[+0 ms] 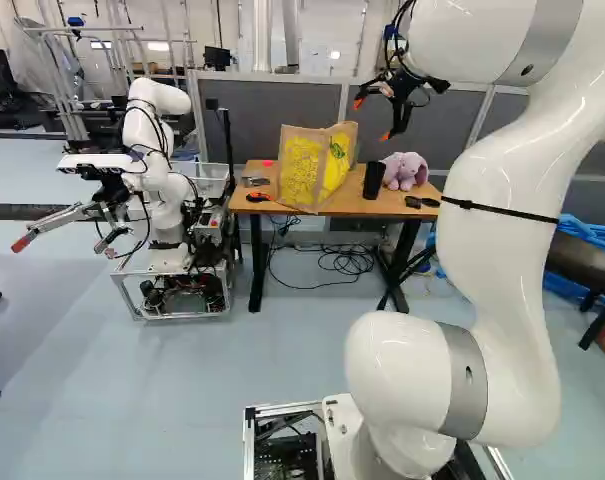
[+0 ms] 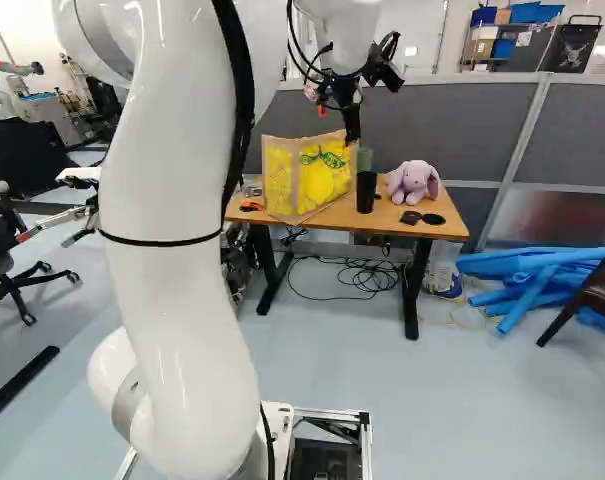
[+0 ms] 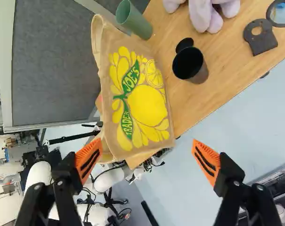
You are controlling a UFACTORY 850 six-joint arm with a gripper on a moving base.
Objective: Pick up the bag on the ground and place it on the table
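The yellow-and-brown bag [image 1: 304, 170] stands upright on the wooden table [image 1: 382, 208], its printed faces showing. My gripper [image 1: 372, 120] is above the table, higher than the bag and beside it; in the right base view the gripper [image 2: 334, 128] is partly hidden by its own wrist parts. The wrist view shows the gripper [image 3: 147, 150] wide open, its orange pads far apart and nothing held between them. Ahead of it is the bag [image 3: 137, 101], closer to the line of one finger than the other.
On the table beside the bag are a black cup [image 2: 366, 190], a green cup [image 3: 134, 20], a purple plush toy [image 2: 414, 182] and small dark parts [image 2: 422, 218]. Cables [image 1: 347, 262] lie underneath. Another robot [image 1: 167, 190] stands left of the table; blue tubes [image 2: 542, 280] lie to its right.
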